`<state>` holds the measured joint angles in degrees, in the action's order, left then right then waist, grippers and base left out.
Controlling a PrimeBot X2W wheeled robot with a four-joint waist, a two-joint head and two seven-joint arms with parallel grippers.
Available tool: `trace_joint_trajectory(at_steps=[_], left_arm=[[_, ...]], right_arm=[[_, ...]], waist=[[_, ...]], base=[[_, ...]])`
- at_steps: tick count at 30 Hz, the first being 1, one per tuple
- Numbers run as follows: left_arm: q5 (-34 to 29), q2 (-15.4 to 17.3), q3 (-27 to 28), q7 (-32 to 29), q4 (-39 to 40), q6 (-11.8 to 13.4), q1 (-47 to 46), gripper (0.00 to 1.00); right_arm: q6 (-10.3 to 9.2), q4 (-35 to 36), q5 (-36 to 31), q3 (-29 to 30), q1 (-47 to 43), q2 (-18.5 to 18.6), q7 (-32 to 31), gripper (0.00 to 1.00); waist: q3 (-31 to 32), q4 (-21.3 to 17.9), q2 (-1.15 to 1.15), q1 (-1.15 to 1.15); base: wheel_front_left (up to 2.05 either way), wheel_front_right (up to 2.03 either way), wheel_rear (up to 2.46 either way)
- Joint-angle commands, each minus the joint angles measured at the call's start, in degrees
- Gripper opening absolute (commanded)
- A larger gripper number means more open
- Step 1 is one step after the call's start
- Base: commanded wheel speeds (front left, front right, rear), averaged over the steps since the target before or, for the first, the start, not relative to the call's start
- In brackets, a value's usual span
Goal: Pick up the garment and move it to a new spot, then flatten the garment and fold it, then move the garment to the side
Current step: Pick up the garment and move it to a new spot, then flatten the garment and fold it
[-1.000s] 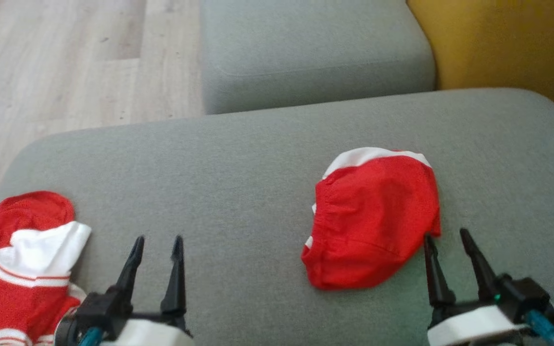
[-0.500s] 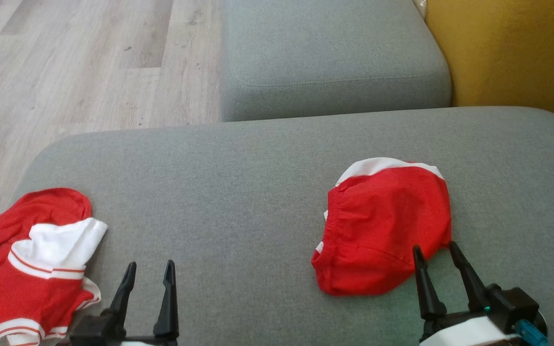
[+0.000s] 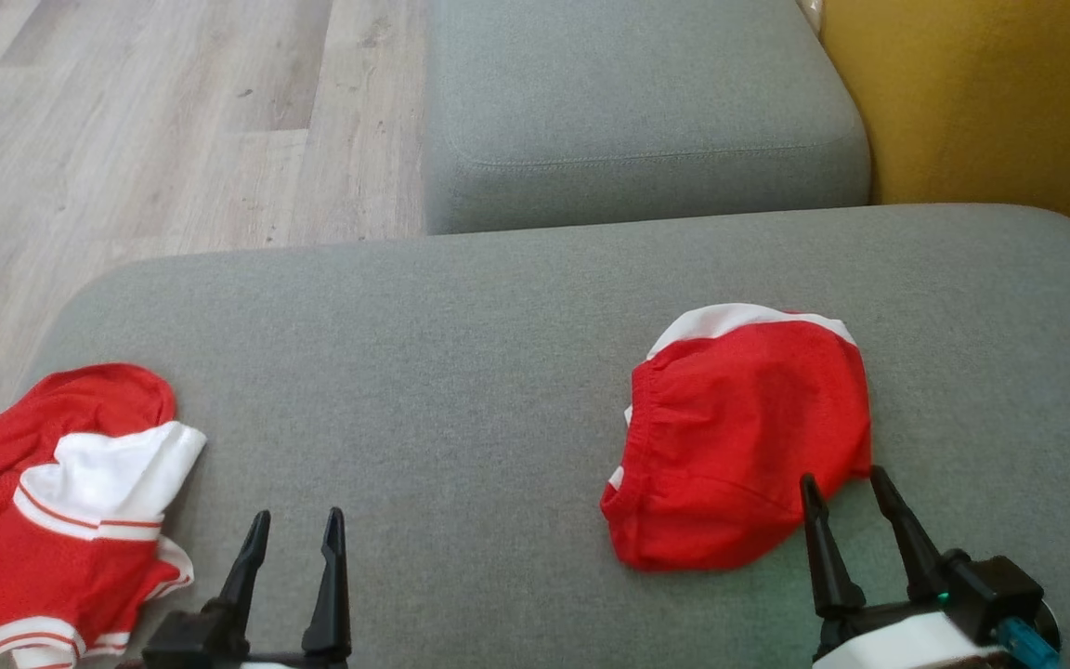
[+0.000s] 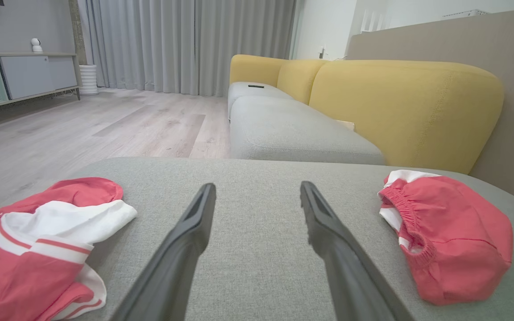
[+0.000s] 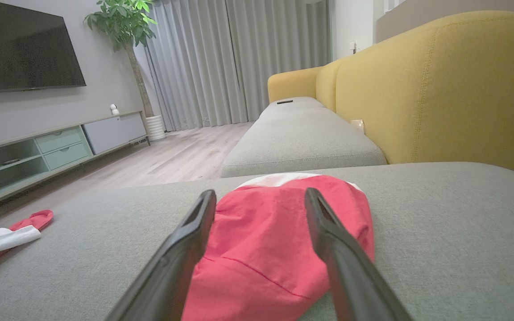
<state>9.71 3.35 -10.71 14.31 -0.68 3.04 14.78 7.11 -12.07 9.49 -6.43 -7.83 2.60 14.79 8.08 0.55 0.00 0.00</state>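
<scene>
Setting: a living room, with a broad grey seat (image 3: pixel 461 372) in front, pale wood floor (image 3: pixel 126 139) behind it on the left, a second grey cushion (image 3: pixel 637 93) and a yellow backrest (image 3: pixel 981 93) on the right.
Jersey (image 3: pixel 61 502): red and white, crumpled at the seat's left end. The head view cuts it off at the picture's edge, and its dark lettering is too cropped to read.
Left gripper (image 3: pixel 298 514): just right of the jersey and clear of it. Its fingers are spread over bare fabric with nothing between them.
Shorts (image 3: pixel 739 427): red with a white band, lying in a compact folded shape on the right half of the seat, well apart from the jersey.
Right gripper (image 3: pixel 843 474): at the near right corner of the shorts, fingers spread and gripping nothing. The left fingertip overlaps the red cloth, but contact cannot be told.
Head view alone: the full gap of grey seat between the two garments, seen from above.
Left wrist view alone: the elastic waistband of the shorts, side on. Both wrist views: grey curtains (image 4: pixel 185 44) and a low cabinet beyond the floor.
Right wrist view alone: most of a wall television (image 5: pixel 20 49) and the leaves of a potted plant (image 5: pixel 123 22), with the jersey as a sliver at far left.
Hidden: both gripper bodies run off the bottom of the head view. In the right wrist view the fingers cover the near edge of the shorts.
</scene>
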Motion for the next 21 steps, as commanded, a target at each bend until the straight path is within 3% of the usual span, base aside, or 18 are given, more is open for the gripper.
trace_joint_trajectory(at_steps=[1, 14, 21], left_arm=[[-0.37, -0.46, 1.31, 0.69, 1.46, 0.07, -2.87, 1.00], [-1.41, -0.45, 0.84, 0.69, 0.23, 0.34, -3.40, 1.00], [0.86, -0.46, -2.44, 0.69, -1.32, -0.33, -5.74, 1.00]], right_arm=[[0.37, 1.63, -0.50, -1.31, 1.41, 0.28, 0.21, 1.00], [0.37, 1.48, -0.64, -1.62, 1.09, 0.28, 0.21, 1.00], [0.37, 1.34, -0.79, -2.61, 1.38, 0.28, 0.21, 1.00]], waist=[[0.06, 0.02, 0.00, 0.00], [0.54, 0.36, 0.00, 0.00], [0.06, -0.67, 0.00, 0.00]], base=[[0.00, 0.00, 0.00], [0.00, 0.00, 0.00], [0.00, 0.00, 0.00]])
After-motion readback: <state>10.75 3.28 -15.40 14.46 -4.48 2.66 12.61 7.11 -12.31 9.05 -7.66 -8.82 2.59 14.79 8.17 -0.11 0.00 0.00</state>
